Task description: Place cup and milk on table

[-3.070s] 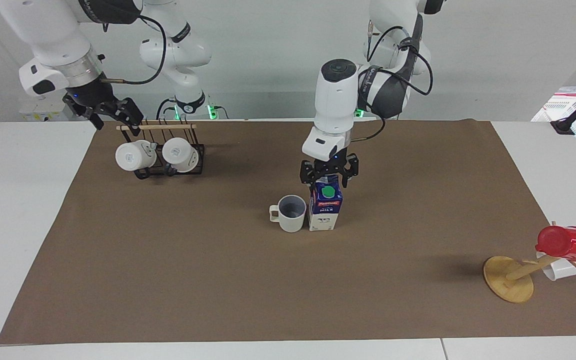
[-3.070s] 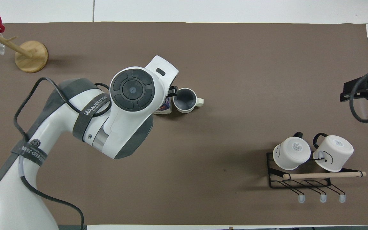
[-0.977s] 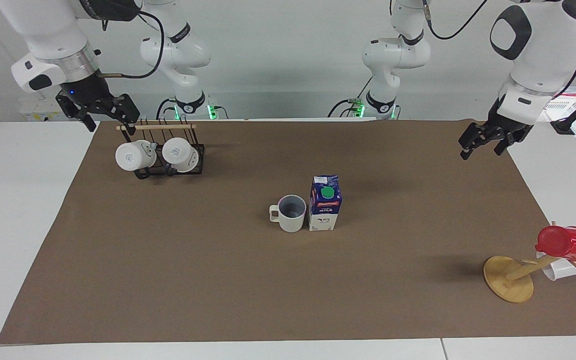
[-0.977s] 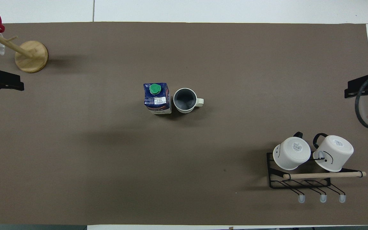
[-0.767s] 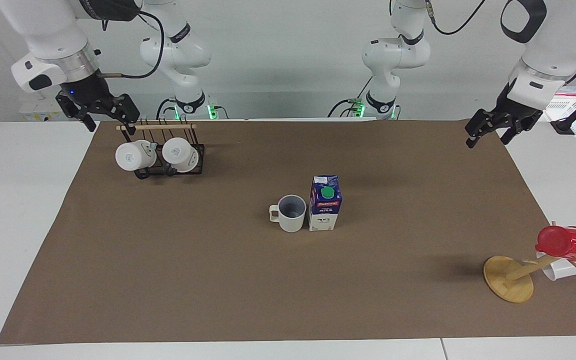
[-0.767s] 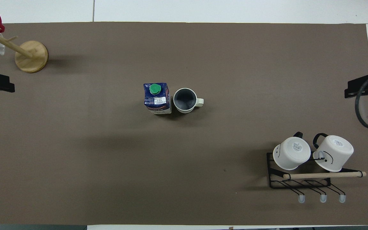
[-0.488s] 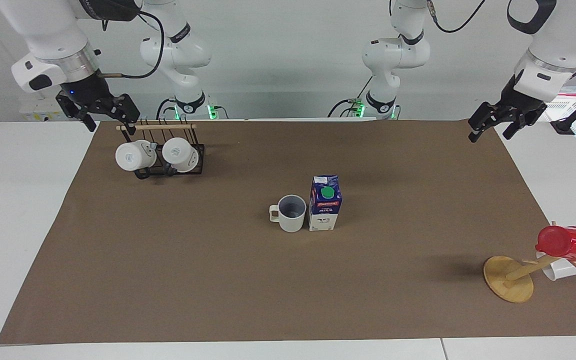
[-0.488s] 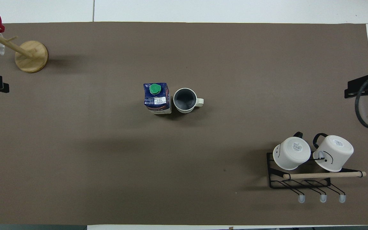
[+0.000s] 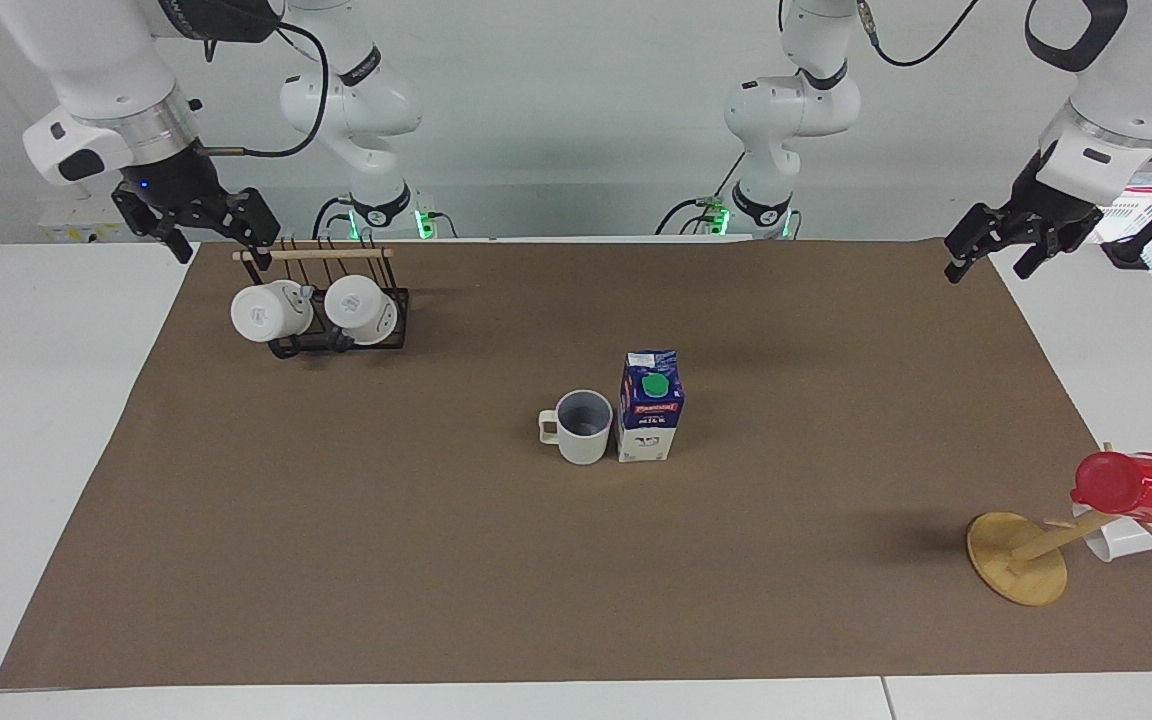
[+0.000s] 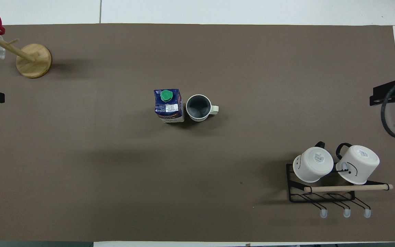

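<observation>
Gable-top milk point(image 9: 651, 405) beside ceramic cup point(image 9: 581, 426) — both pincers point(image 9: 998, 243) point(image 9: 204, 226) seemingly spread, empty.

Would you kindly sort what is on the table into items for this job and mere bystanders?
Job items:
cream-white ceramic mug
blue-and-white milk carton with green cap
brown mat

Bystanders:
black wire rack holding two white mugs
wooden cup stand with red plastic cup

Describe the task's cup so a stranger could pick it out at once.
On the table's brown mat, near its middle, stands the milk. The cup stands upright right beside it, toward the right arm's end. Unlike the two mugs tipped on the rack, it is cream with a grey inside.
</observation>
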`<state>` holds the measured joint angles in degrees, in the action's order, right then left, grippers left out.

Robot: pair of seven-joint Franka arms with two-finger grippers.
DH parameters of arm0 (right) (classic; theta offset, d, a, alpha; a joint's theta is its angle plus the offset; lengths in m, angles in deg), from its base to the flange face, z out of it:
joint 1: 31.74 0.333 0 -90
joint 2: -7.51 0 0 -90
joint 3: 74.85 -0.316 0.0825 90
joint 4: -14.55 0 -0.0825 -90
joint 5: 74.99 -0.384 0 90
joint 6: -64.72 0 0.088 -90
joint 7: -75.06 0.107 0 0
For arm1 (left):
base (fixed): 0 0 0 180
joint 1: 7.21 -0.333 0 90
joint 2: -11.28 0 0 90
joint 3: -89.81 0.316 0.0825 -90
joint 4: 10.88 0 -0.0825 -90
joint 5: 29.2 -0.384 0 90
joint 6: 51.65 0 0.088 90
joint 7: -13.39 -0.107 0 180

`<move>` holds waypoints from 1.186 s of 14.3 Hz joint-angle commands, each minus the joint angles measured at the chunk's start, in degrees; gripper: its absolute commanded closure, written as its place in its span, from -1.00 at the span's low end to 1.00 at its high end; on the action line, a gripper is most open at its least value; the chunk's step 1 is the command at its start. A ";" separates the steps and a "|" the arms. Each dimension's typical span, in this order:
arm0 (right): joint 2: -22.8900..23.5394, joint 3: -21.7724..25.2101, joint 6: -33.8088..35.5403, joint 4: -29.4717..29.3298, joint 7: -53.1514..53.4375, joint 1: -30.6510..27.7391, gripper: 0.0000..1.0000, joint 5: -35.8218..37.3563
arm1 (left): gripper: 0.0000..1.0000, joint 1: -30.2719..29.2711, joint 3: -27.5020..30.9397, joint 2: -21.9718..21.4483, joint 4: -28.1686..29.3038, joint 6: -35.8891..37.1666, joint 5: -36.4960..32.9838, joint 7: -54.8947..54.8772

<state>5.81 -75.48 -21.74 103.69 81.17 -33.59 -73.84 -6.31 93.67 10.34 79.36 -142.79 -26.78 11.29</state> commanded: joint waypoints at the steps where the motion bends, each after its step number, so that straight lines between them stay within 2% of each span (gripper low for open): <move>1: -0.33 -0.60 0.15 0.24 -0.13 -0.70 -1.00 -0.01 | -1.00 -0.64 -0.08 -0.38 0.38 0.62 0.48 -1.24; 17: -0.41 -0.60 0.41 0.25 -0.39 -0.88 -1.00 0.08 | -1.00 0.07 -0.78 -0.82 1.35 1.14 0.13 -3.53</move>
<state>5.81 -75.48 -21.74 103.75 81.17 -33.60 -73.84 -6.24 92.96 10.34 79.72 -141.96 -26.78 8.65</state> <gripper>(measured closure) 0.000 0.000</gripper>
